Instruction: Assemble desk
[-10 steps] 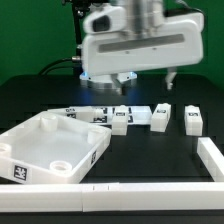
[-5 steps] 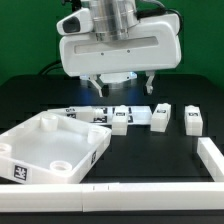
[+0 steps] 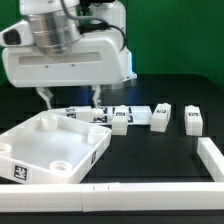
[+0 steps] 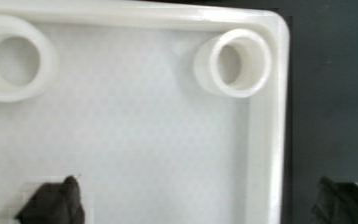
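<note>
Desk top (image 3: 45,140) at eight o'clock in the exterior view, lying flat on the black table (image 3: 150,150), rim up. Tagged legs (image 3: 160,117) in a row from centre out toward three o'clock, standing apart from the top. Gripper (image 3: 70,97) at ten o'clock, hovering above the top's far edge, fingers (image 4: 51,200) spread wide, grasping nothing. Straight beneath in the wrist view: two round corner sockets (image 4: 208,65).
</note>
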You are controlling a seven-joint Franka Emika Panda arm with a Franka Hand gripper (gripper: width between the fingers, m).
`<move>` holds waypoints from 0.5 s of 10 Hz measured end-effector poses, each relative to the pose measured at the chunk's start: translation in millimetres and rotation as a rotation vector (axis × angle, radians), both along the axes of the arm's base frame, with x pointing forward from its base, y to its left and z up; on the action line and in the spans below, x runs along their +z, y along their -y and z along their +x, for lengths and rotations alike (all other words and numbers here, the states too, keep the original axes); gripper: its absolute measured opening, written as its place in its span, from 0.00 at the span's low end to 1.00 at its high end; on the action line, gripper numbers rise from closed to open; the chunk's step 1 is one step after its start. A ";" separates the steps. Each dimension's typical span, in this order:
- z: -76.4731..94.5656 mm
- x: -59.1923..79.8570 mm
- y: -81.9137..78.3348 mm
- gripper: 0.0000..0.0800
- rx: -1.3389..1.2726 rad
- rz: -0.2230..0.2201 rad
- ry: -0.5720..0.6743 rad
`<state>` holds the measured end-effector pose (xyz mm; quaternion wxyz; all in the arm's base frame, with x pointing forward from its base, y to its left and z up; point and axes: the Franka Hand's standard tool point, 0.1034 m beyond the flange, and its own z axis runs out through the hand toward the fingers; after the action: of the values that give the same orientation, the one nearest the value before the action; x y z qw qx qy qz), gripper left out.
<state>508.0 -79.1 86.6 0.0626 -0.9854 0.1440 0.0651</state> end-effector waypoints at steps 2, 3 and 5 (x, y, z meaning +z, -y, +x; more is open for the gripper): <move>0.2 -0.6 -2.5 0.81 0.009 0.000 0.000; 0.2 -0.8 -2.6 0.81 0.009 0.000 -0.001; -6.1 -13.2 10.1 0.81 0.024 -0.002 -0.014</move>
<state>502.0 -89.2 73.4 0.0600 -0.9867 0.1327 0.0725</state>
